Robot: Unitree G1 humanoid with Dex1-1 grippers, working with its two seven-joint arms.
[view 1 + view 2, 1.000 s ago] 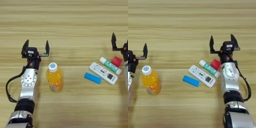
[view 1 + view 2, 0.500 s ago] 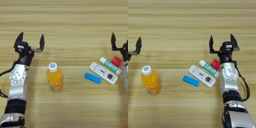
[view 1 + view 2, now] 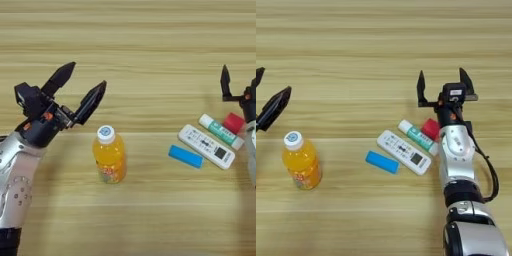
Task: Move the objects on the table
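An orange-juice bottle with a white cap stands upright left of centre on the wooden table. My left gripper is open, tilted, above and to the left of the bottle and apart from it. To the right lie a flat blue block, a white remote control, a white-and-green tube and a small red cube, close together. My right gripper is open, just behind the cube and tube, holding nothing.
The right arm's silver forearm runs down the table beside the remote and the cube. The left forearm lies along the left edge, left of the bottle.
The left gripper has turned and tilted toward the bottle. The right arm and the things on the table have not moved.
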